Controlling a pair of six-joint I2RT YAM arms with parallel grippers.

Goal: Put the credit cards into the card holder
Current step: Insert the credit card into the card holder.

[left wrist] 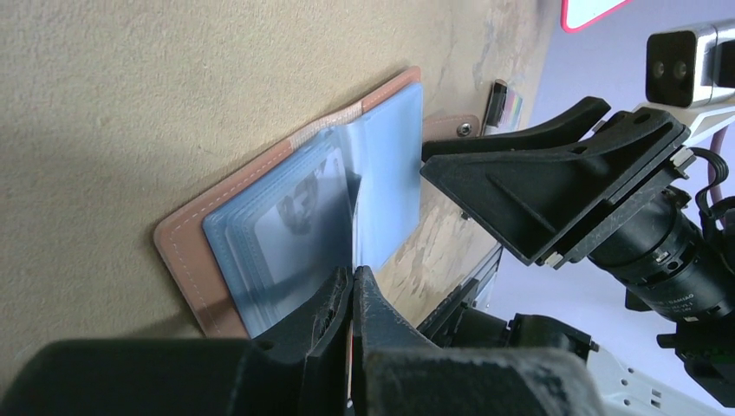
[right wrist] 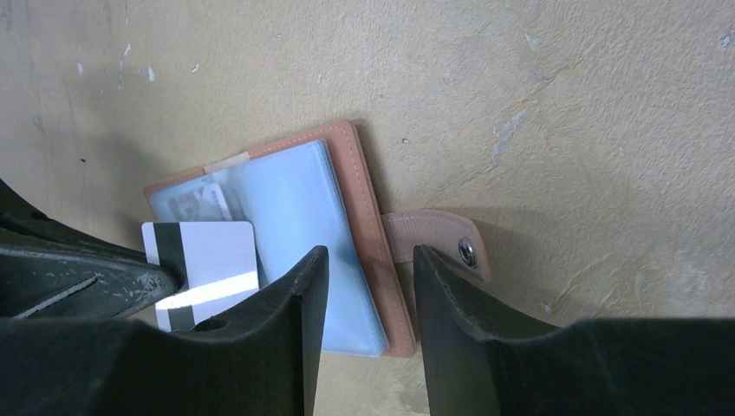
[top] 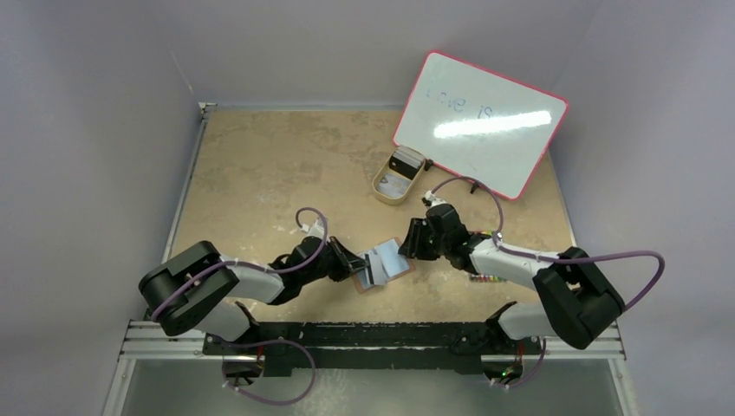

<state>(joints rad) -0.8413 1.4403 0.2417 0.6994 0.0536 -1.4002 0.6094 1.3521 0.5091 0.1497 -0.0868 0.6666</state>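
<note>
The card holder [right wrist: 351,165] lies open on the table, reddish-brown leather with blue plastic sleeves and a snap tab [right wrist: 438,238]. In the top view the card holder [top: 401,272] is between the two arms. My left gripper [left wrist: 354,279] is shut on a credit card [right wrist: 212,256], whitish with a dark stripe, held upright over the holder's left page. In the left wrist view this card is edge-on. My right gripper [right wrist: 371,260] is open, hovering over the holder's right edge with nothing between its fingers. A printed card [right wrist: 204,204] sits in a sleeve.
A tan oval tray [top: 387,188] with cards in it stands behind the holder, beside a pink-edged whiteboard [top: 481,121]. A pack of coloured markers [top: 488,279] lies under the right arm. The left gripper [top: 358,263] and the right gripper [top: 409,244] are close together.
</note>
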